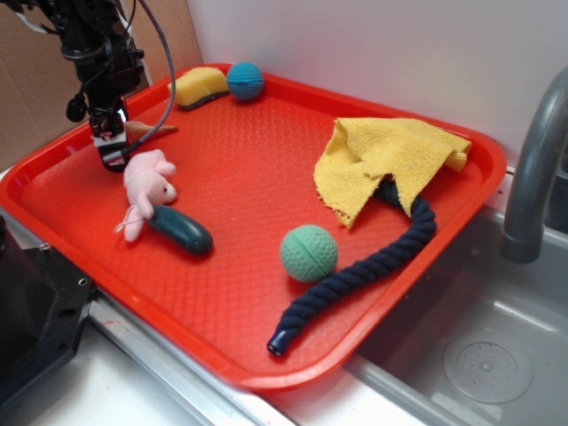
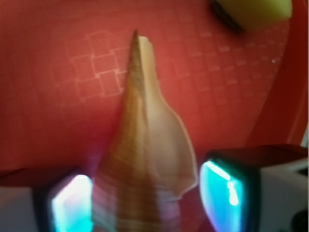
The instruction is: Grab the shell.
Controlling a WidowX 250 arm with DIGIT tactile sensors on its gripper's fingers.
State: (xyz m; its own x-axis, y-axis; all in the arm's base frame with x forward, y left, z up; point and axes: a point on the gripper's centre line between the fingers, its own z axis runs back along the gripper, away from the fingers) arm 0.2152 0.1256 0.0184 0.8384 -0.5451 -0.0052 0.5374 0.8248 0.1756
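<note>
balls: two are sitting on the tray — one blue (image 1: 245, 81), one green (image 1: 309, 253)
shell (image 2: 145, 159): one
pink toy (image 1: 147, 186): one
yellow cloth (image 1: 386, 160): one
rope (image 1: 355, 275): one
sponge (image 1: 200, 86): one

The red tray (image 1: 266, 346) looks like hard plastic, its floor stamped all over with a fine waffle texture and its rim smooth and slightly shiny. On the tray's far right side, the yellow cloth (image 1: 382, 164) is a nubbly, matt terry weave with a frayed edge, and the dark blue rope (image 1: 355, 275) running out from under it is thick twisted cord. The green ball (image 1: 309, 253) beside the rope has a dimpled, matt, rubbery skin. Near the tray's left edge, the pink toy (image 1: 146, 186) is fuzzy plush. The shell (image 2: 145, 159) is smooth and faintly ribbed, with a dull sheen.
</note>
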